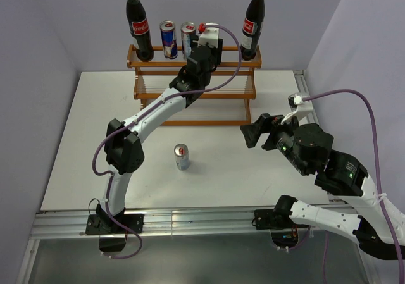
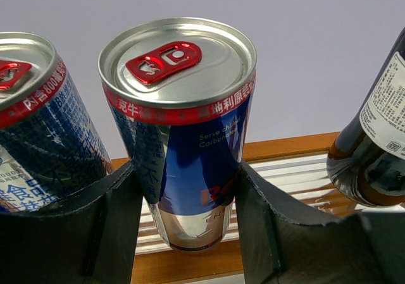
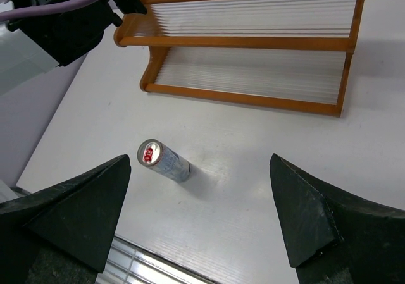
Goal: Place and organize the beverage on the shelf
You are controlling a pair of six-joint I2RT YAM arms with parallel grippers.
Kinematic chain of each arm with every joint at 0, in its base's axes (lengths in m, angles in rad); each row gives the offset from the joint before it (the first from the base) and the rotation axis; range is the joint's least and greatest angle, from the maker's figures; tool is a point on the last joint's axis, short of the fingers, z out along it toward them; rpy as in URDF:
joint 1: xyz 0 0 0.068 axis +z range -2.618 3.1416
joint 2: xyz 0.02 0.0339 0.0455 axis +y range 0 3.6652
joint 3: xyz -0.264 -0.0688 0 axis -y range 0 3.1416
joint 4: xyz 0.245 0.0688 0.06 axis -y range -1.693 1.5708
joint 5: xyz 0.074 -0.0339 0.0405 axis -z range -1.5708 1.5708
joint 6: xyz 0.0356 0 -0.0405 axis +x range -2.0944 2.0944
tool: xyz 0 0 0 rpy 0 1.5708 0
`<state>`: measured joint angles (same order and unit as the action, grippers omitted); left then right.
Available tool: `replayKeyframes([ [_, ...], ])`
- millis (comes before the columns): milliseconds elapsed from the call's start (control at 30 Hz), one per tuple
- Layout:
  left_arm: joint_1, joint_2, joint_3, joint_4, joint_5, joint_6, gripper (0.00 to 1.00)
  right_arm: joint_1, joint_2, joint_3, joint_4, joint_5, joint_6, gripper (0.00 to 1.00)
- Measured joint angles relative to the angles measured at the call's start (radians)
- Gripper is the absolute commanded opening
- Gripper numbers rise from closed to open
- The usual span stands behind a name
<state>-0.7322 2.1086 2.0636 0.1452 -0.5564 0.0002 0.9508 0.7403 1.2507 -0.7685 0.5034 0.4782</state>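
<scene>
The shelf (image 1: 190,95) stands at the back of the table. Two cola bottles (image 1: 139,31) (image 1: 252,24) stand at the ends of its top tier. Two blue-and-silver cans stand on the top tier beside the left bottle. My left gripper (image 1: 191,57) is shut on a third can (image 1: 188,34) next to them; in the left wrist view this can (image 2: 180,126) sits upright between the fingers (image 2: 114,227), its base on the top tier's rods. A fourth can (image 1: 181,156) stands on the table. My right gripper (image 1: 252,132) is open and empty.
In the right wrist view the table can (image 3: 164,160) stands below the open gripper (image 3: 199,164), with the shelf (image 3: 253,43) beyond it. The shelf's lower two tiers hold nothing. Purple walls close in at the back and both sides. A metal rail (image 1: 190,219) runs along the near edge.
</scene>
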Motion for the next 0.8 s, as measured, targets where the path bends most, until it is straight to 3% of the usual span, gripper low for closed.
replayKeyframes([
  [733,0.025,-0.02,-0.09,0.107,0.009,0.011,0.0,0.0,0.017,-0.002,0.023,-0.037,0.0,0.97],
  [800,0.025,-0.027,-0.101,0.112,0.01,0.011,0.08,0.0,0.018,-0.002,0.026,-0.041,-0.001,0.97],
])
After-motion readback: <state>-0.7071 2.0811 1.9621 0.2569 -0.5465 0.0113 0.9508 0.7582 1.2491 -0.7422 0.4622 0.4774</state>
